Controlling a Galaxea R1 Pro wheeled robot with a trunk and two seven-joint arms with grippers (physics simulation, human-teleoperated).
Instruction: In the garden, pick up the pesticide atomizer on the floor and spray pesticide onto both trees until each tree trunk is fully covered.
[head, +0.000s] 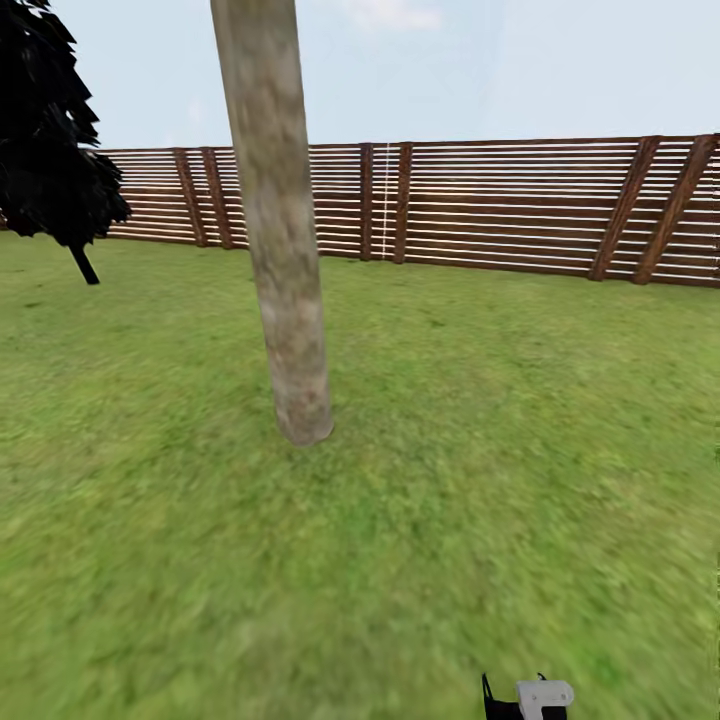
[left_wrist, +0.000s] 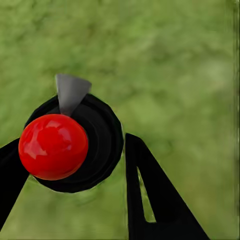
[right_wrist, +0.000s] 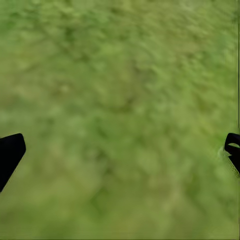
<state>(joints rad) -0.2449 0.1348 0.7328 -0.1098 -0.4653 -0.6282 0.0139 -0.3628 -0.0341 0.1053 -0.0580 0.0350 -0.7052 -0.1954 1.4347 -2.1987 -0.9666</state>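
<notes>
In the left wrist view my left gripper (left_wrist: 72, 145) is shut on the pesticide atomizer (left_wrist: 75, 150). The atomizer is a round black body with a glossy red ball on top and a grey wedge-shaped nozzle (left_wrist: 70, 92), and a black finger (left_wrist: 150, 190) presses its side above the grass. A tree trunk (head: 283, 250), thick, pale and mottled grey-brown, rises from the lawn just ahead and left of centre in the head view; its crown is out of frame. My right gripper (right_wrist: 122, 145) is open, its fingertips wide apart over bare grass.
A brown slatted fence (head: 500, 205) closes the garden behind the trunk. A black narrow tree (head: 50, 140) stands at the far left. Grass lawn (head: 450, 480) spreads all around. A white and black piece of my right arm (head: 540, 698) shows at the lower edge.
</notes>
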